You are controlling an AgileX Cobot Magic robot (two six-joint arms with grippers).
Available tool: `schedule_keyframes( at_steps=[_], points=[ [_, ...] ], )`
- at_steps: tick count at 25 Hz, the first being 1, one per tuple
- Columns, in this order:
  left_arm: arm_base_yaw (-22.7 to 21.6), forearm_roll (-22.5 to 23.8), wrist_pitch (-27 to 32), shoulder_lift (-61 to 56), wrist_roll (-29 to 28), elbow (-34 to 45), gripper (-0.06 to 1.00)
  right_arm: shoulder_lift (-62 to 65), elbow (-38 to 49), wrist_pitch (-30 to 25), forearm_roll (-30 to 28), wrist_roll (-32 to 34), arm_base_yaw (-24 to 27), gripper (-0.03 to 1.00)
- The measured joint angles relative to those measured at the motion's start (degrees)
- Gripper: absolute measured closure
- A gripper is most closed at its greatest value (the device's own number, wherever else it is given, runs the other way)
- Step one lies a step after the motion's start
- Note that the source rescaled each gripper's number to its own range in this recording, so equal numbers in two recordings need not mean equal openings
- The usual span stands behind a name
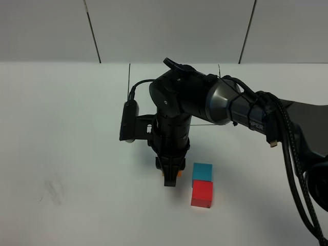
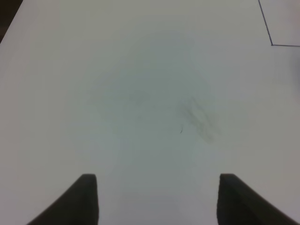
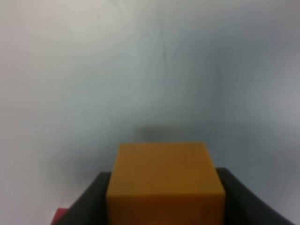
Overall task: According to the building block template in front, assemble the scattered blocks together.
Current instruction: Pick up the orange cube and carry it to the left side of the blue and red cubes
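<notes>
We have the right gripper (image 1: 169, 178) clamped on the orange cube (image 3: 165, 183), seemingly just beside the blue cube (image 1: 202, 171); next we must seat it flush

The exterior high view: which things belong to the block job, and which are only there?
Job:
orange cube, held by right gripper
blue cube
red cube, touching the blue

Only there:
black line
smudge on table

A white counter (image 1: 61, 154) is carrying a blue cube (image 1: 202, 171) touching a red cube (image 1: 202, 194) at its 6 o'clock; thin black lines (image 1: 129, 77) are lying toward 12 o'clock.
</notes>
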State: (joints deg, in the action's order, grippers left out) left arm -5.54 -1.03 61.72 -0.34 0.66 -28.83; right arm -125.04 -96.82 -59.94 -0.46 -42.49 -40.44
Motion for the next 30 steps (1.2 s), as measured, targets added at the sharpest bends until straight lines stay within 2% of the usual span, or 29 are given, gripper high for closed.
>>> schedule_keyframes(
  at_steps=[11,30],
  points=[
    [0.0,0.0,0.0,0.0,0.0,0.0,0.72,-0.5,2.8,1.5,-0.2,0.0,1.9,0.70],
    [0.0,0.0,0.0,0.0,0.0,0.0,0.72,-0.6,5.7,3.7,1.5,-0.4,2.1,0.70]
  ],
)
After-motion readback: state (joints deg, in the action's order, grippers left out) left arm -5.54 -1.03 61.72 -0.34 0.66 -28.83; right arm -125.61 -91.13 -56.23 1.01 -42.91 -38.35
